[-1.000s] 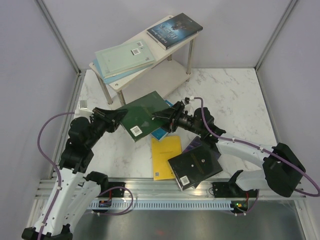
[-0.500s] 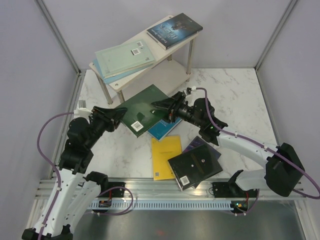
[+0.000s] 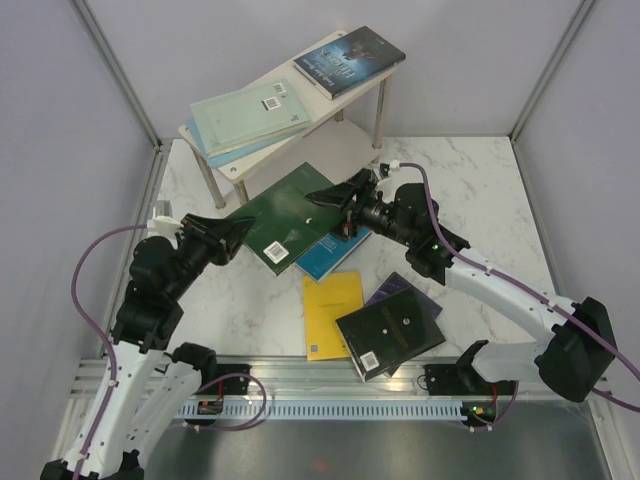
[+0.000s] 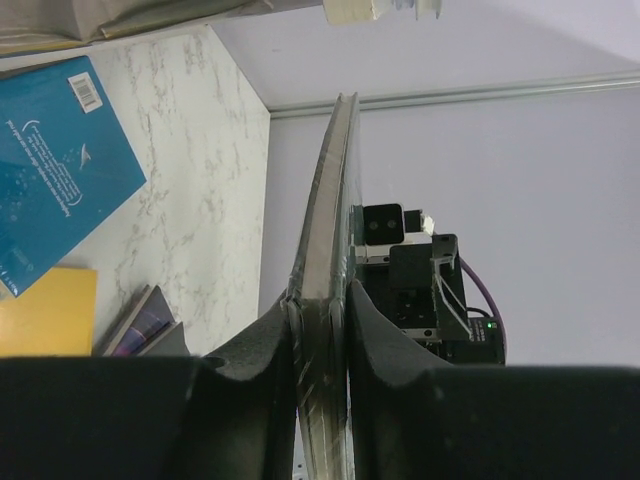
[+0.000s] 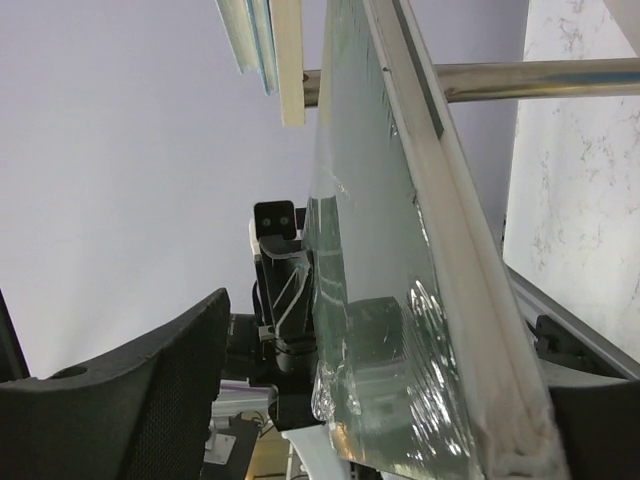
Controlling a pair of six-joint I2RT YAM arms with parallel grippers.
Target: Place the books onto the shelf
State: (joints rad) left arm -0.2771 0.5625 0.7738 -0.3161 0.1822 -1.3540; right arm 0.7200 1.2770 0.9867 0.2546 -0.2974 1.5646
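The dark green book point(image 3: 288, 218) hangs tilted just before the shelf point(image 3: 330, 150), clamped by the left gripper point(image 3: 240, 230), the right gripper point(image 3: 322, 205) straddling its right edge with jaws parted.

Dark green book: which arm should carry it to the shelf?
Left. The left gripper is pinched on the dark green book; the right gripper has its jaws apart around the other edge, so it probably has no grip.

Stacked books point(image 3: 248, 115) are lying on the shelf's point(image 3: 320, 150) left end, a single book point(image 3: 348, 60) on its right; before the shelf a tilted book point(image 3: 285, 218) is hanging, four books point(image 3: 332, 310) lying on the tabletop point(image 3: 480, 190).
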